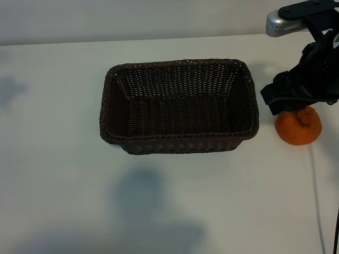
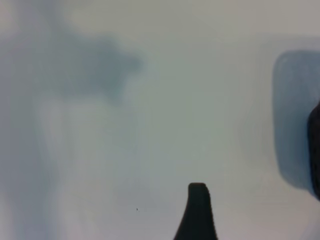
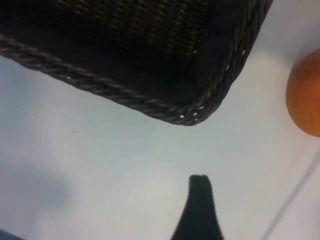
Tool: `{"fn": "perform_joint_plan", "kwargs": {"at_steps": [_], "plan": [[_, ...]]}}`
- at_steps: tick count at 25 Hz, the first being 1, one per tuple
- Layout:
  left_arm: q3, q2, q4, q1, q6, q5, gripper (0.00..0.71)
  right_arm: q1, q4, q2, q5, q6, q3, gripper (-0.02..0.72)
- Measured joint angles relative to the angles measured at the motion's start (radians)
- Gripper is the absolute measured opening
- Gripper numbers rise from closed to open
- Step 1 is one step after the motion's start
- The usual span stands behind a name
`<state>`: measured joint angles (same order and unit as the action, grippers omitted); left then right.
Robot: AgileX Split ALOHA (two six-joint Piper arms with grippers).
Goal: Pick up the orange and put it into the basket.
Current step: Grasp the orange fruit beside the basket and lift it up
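The orange (image 1: 297,129) lies on the white table just right of the basket (image 1: 179,142), its knobby bump turned up. The dark woven basket sits mid-table with nothing in it. My right gripper (image 1: 296,90) hovers over the far side of the orange and covers its upper edge from this angle. In the right wrist view one dark finger (image 3: 199,205) hangs over bare table, with a basket corner (image 3: 195,112) and part of the orange (image 3: 306,97) beyond; nothing is held. The left arm is out of the exterior view. Its wrist view has one dark finger (image 2: 198,212) above bare table, holding nothing.
A thin cable (image 1: 318,201) runs along the table at the right edge, below the orange. A silver-grey part of the rig (image 1: 283,22) sticks out at the top right. Soft shadows lie on the table in front of the basket.
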<state>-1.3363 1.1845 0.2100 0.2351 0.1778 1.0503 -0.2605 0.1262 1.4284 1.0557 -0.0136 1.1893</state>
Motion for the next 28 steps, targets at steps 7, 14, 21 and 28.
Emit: {"fn": "perform_joint_plan", "kwargs": {"at_steps": [7,14,21,28], "plan": [[0.018,-0.319,-0.04,0.0,0.001,0.006,0.594,0.0,0.0,0.0,-0.005,0.004,0.0,0.55],[0.222,-0.601,-0.097,0.0,-0.005,-0.004,0.594,0.0,0.0,0.0,-0.013,0.004,0.0,0.55],[0.407,-0.79,-0.108,-0.081,-0.03,-0.016,0.593,0.0,0.0,0.0,-0.027,0.004,0.0,0.55],[0.557,-0.953,-0.113,-0.167,-0.022,-0.016,0.593,0.0,0.0,0.0,-0.031,0.004,0.0,0.55]]}}
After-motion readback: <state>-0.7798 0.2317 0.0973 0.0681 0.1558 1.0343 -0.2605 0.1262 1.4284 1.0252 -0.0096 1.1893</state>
